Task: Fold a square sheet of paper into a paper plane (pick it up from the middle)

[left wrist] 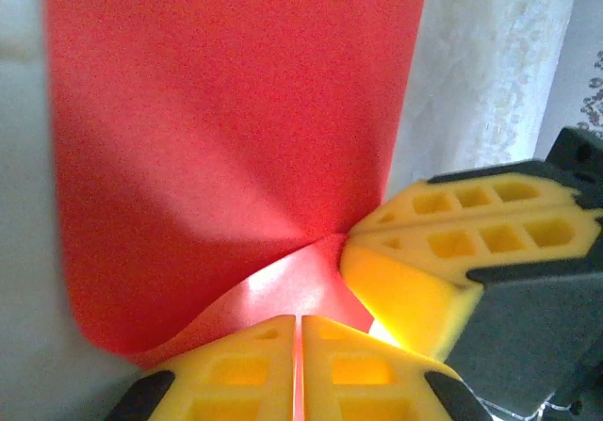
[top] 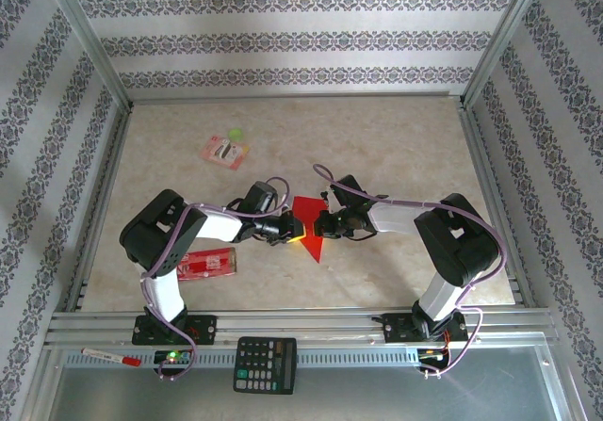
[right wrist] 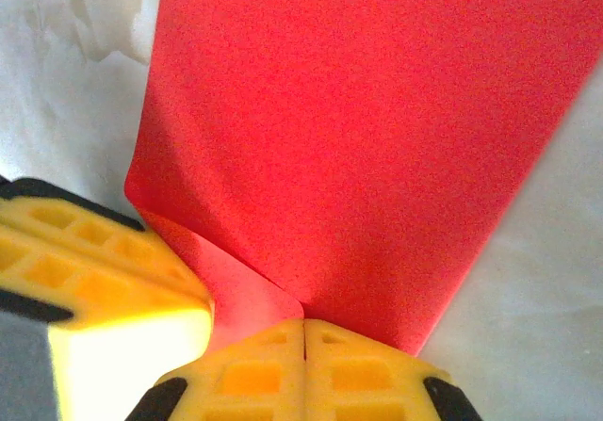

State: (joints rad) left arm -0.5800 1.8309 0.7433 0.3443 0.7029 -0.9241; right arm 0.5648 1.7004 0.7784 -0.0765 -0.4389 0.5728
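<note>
Red paper sheet (left wrist: pixel 236 110) fills upper middle of view, rising from jaws, plain and unprinted. Creases converge low, near yellow fingertips. Lower left corner curls forward, glossy underside catching light. Left gripper (left wrist: pixel 300 325) at bottom edge, jaws nearly closed, thin slit between, paper's lower edge there. Right gripper (left wrist: pixel 363 244) enters from right, jaws closed at same crease point. Pale mottled counter (left wrist: pixel 480 63) beyond paper's right side.

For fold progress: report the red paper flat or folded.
Partly folded: red paper creases toward the right gripper pinching it, a flap doubled over.
</note>
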